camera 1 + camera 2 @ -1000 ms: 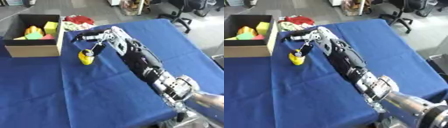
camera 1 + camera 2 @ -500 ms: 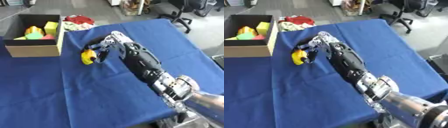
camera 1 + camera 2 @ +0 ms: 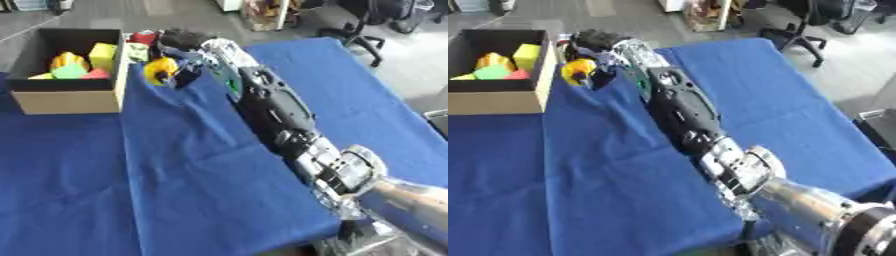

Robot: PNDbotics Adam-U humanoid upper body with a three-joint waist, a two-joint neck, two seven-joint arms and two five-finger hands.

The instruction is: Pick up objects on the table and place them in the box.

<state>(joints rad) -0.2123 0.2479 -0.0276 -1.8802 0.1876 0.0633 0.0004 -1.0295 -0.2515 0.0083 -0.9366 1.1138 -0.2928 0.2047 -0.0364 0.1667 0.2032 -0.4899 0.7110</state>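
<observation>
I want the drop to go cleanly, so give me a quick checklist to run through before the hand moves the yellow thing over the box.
1. Yellow object held by the right hand, fingers curled round it: ok.
2. Object lifted off the blue tablecloth: ok.
3. Object already above the box opening: not ok, it hangs just right of the wall.
4. Room inside among the coloured blocks: ok, dark floor shows.
5. Object clears the box rim: cannot tell.
6. Left hand out of the way: ok, not in view.
</observation>
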